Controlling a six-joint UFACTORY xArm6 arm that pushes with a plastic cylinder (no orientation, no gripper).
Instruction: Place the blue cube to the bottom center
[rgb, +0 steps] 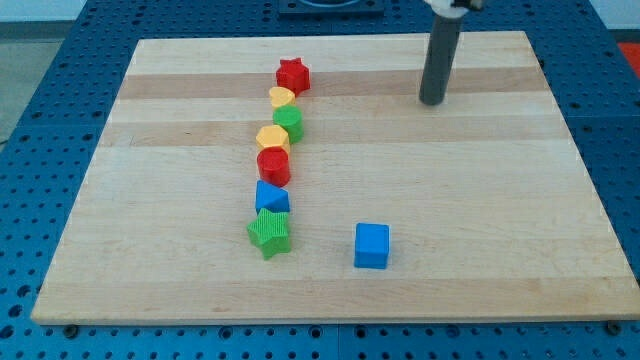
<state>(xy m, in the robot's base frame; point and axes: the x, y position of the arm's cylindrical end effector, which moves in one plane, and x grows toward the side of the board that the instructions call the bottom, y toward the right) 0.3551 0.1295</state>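
The blue cube (371, 245) sits alone on the wooden board (480, 200), a little right of centre near the view's bottom. My tip (432, 101) rests on the board near the view's top right, far above and to the right of the blue cube, touching no block. A column of blocks runs down the view's left-centre: a red star (293, 74), a yellow block (282, 97), a green block (289, 122), a yellow hexagon (272, 138), a red cylinder (273, 166), a blue block (271, 197) and a green star (270, 232).
The board lies on a blue perforated table (40, 90). The board's bottom edge (330, 320) is a short way below the blue cube.
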